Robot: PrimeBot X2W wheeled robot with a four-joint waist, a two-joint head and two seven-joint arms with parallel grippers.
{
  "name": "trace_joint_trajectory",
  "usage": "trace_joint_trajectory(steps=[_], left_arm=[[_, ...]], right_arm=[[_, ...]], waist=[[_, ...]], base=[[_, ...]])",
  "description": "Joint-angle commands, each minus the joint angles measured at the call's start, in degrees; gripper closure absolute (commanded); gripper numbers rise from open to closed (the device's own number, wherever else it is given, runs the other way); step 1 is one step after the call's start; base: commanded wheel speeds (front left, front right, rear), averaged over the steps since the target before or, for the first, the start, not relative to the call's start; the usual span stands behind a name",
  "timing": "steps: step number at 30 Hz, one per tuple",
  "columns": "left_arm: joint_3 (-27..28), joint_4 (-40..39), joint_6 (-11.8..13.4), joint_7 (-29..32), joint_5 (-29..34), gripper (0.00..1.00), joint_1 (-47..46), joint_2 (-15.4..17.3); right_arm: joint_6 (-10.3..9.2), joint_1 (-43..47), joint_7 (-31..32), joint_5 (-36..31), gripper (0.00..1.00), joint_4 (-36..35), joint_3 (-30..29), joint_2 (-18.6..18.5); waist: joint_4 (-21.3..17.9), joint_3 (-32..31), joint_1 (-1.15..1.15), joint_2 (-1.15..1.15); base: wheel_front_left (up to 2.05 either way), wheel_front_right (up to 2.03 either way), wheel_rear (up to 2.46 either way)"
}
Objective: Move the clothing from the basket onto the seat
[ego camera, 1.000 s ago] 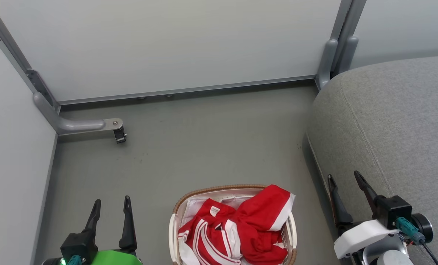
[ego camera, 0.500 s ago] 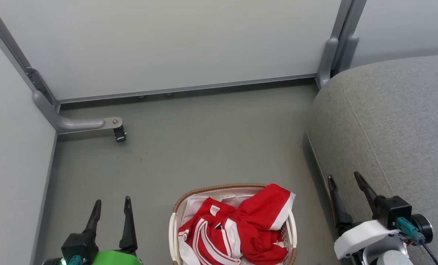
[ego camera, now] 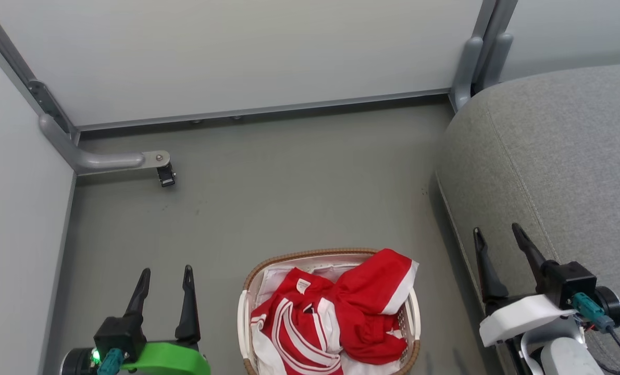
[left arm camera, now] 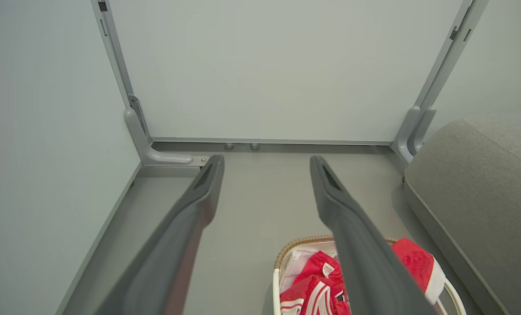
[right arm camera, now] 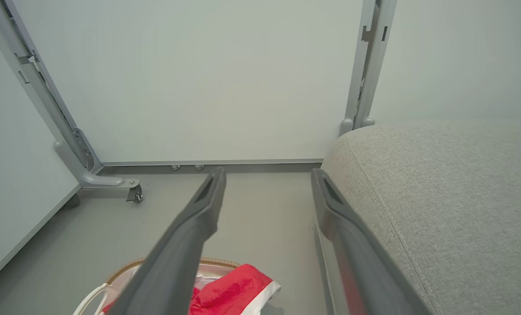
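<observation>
Clothing (ego camera: 351,312) in basket (ego camera: 299,255); left pincer (ego camera: 166,269), right pincer (ego camera: 496,228) splayed, empty

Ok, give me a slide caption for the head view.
Open left gripper and right gripper flank the basket of red clothing, grey seat alongside.

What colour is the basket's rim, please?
Brown and woven; the basket rim shows best in the head view.

Red, white-striped soft clothing (ego camera: 341,317) lies heaped in the oval white plastic basket with a brown woven rim (ego camera: 294,255), near the large grey fabric sofa (ego camera: 560,156). The left gripper (ego camera: 166,271) and right gripper (ego camera: 496,229) flank it, fingers spread, empty.
</observation>
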Motion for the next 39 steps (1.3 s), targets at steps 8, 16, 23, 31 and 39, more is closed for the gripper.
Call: trace_joint_trajectory(steps=[8, 16, 23, 31, 39], left_arm=[[-3.8, 1.4, -2.1, -0.2, 4.6, 0.00, -10.8, 0.3], [-11.4, 10.0, -4.0, -0.2, 10.4, 0.00, -23.3, 1.1], [-19.9, 26.2, -4.4, -0.1, 12.4, 0.00, -33.3, 2.5], [-30.0, 44.4, -4.4, 0.7, 10.2, 0.00, -42.9, 2.4], [-33.9, 53.3, -4.4, 2.3, 9.4, 0.00, -49.9, 2.7]], right_arm=[[-0.01, -6.3, -0.3, -1.2, 0.00, -3.6, -4.5, -0.3], [-0.01, -13.3, -0.3, -1.3, 0.00, -7.0, -7.5, -0.3], [-0.01, -17.3, -0.3, -0.5, 0.00, -9.3, -8.8, -0.3], [-0.01, -20.1, -0.3, 1.1, 0.00, -10.7, -8.7, -0.3], [-0.01, -21.8, -0.3, 3.1, 0.00, -11.4, -7.7, -0.3]], waist=[[-0.5, 11.5, 0.00, 0.00], [-2.0, 23.5, 0.00, 0.00], [-3.7, 31.7, 0.00, 0.00], [-5.3, 37.7, 0.00, 0.00], [-6.8, 41.2, 0.00, 0.00]], base=[[0.00, 0.00, 0.00], [0.00, 0.00, 0.00], [0.00, 0.00, 0.00], [0.00, 0.00, 0.00], [0.00, 0.00, 0.00]])
